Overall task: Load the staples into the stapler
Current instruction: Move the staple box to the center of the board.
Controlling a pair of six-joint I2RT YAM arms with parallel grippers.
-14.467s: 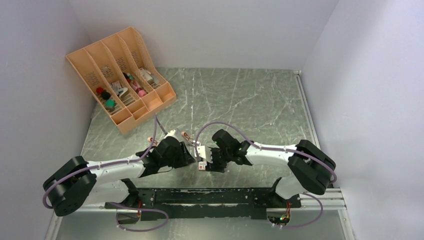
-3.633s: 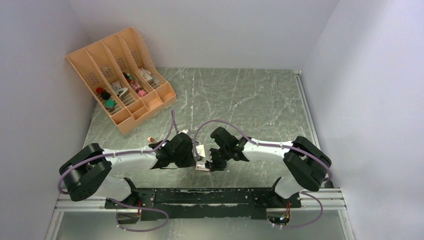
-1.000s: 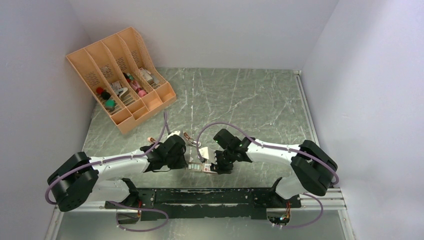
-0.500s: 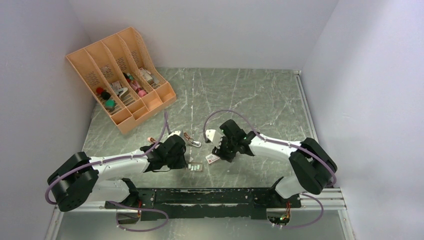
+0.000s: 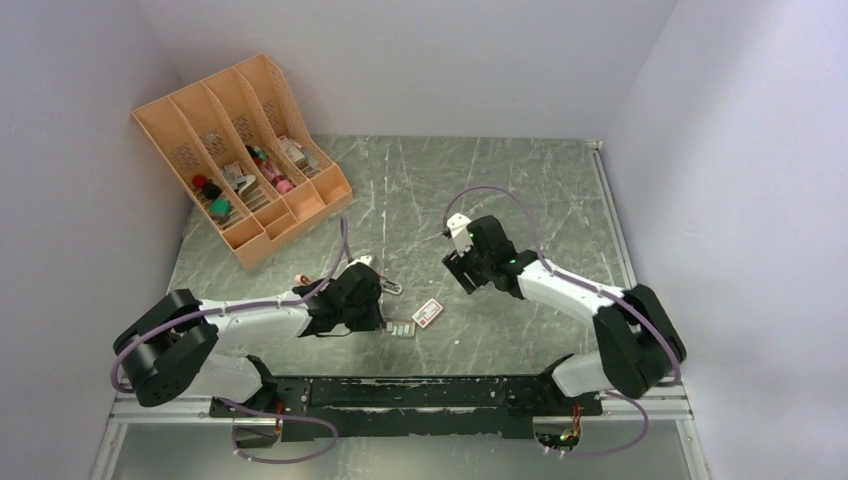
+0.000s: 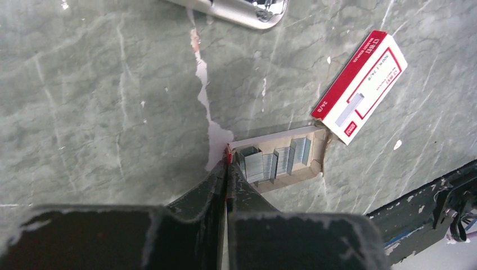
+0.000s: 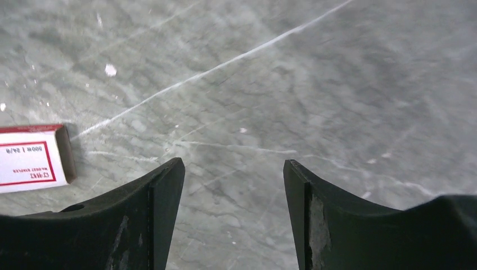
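The grey inner tray [image 6: 278, 162] lies on the table with silvery strips of staples [image 6: 259, 166] in it. My left gripper [image 6: 226, 163] is shut on the tray's left end wall, where a red sliver shows between the tips. The empty red-and-white box [image 6: 363, 87] lies just right of the tray, also seen as box [image 5: 427, 313] beside tray [image 5: 400, 328] and left gripper [image 5: 382, 320]. The stapler's shiny metal end [image 5: 391, 287] pokes out behind the left arm. My right gripper [image 7: 233, 166] is open over bare table, up and right of the box [image 7: 31, 154]; right gripper [image 5: 458, 268].
An orange desk organizer [image 5: 300, 205] with several compartments of small items stands at the back left. The black mounting rail [image 5: 400, 390] runs along the near edge. White walls close in the left, back and right sides.
The right gripper let go of the red-and-white box, which now lies on the table, and moved back and right while opening wider. The left gripper still holds the tray.
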